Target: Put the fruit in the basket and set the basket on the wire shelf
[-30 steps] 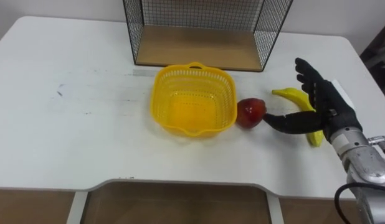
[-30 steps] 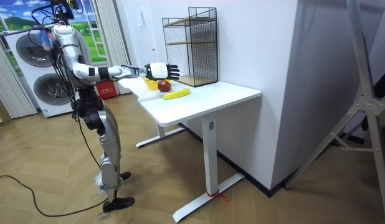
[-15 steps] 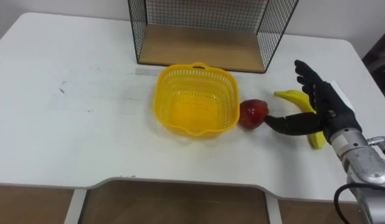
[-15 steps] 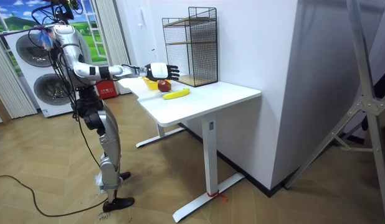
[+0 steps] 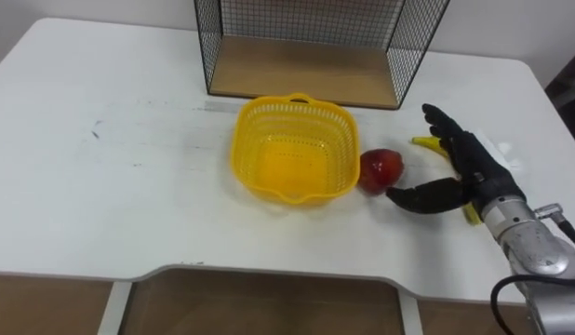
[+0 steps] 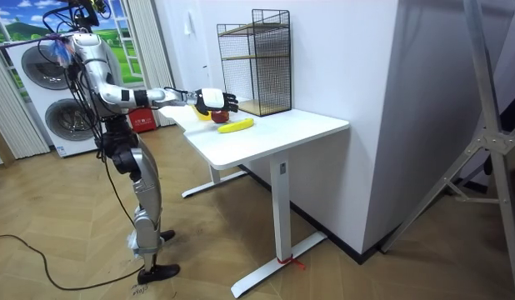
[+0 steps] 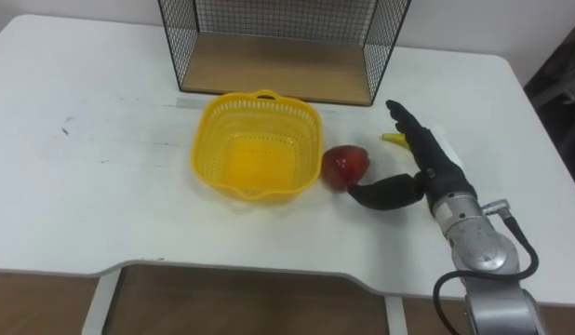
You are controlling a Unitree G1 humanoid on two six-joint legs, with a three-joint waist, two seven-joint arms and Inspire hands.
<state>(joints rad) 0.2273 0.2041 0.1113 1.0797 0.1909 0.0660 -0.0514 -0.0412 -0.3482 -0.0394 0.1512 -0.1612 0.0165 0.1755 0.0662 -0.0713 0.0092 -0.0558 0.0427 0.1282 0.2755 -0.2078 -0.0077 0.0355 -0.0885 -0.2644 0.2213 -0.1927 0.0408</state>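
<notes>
A yellow plastic basket (image 5: 292,149) (image 7: 258,142) stands empty on the white table, just in front of the wire shelf (image 5: 315,46) (image 7: 286,42). A red apple (image 5: 381,168) (image 7: 344,165) lies right beside the basket's right wall. My right hand (image 5: 460,172) (image 7: 422,172) is open just right of the apple, fingers straight and the thumb reaching toward the fruit from below; I cannot tell if it touches. A yellow banana (image 5: 429,142) (image 7: 392,139) lies behind that hand, mostly hidden by it. In the room view the hand (image 6: 209,99) is held out over the table.
The wire shelf has a wooden floor (image 5: 301,70) and an open front facing me. The table's front edge (image 5: 269,274) has a cut-out near my body. Bare white tabletop (image 5: 111,158) spreads left of the basket.
My right hand has moved left and closer to the apple, now covering most of the banana. The basket and apple stay in place.
</notes>
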